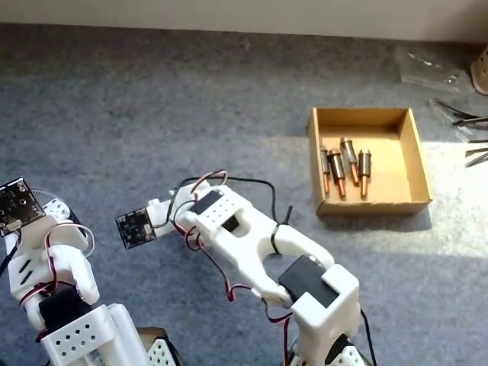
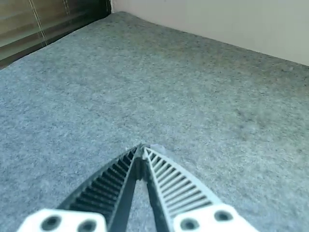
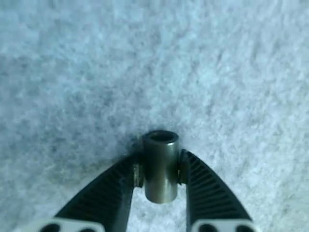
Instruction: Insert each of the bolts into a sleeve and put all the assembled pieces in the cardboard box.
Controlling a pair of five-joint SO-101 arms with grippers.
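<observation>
My right gripper (image 3: 160,165) is shut on a dark metal sleeve (image 3: 161,169), held upright with its open bore facing the camera, just above the grey carpet. From above, the right arm (image 1: 244,229) stretches leftward across the middle of the table, and its own body hides the fingers. My left gripper (image 2: 142,151) is shut with nothing between its fingers, raised well above bare carpet; its arm (image 1: 53,259) stands at the lower left. The cardboard box (image 1: 371,116) sits to the right and holds several assembled pieces (image 1: 345,166) lying side by side.
Metal hand tools (image 1: 467,122) and a clear plastic bag (image 1: 427,67) lie at the far right edge. A pale wall (image 2: 231,19) borders the carpet at the back. Open carpet spreads across the left and centre of the table.
</observation>
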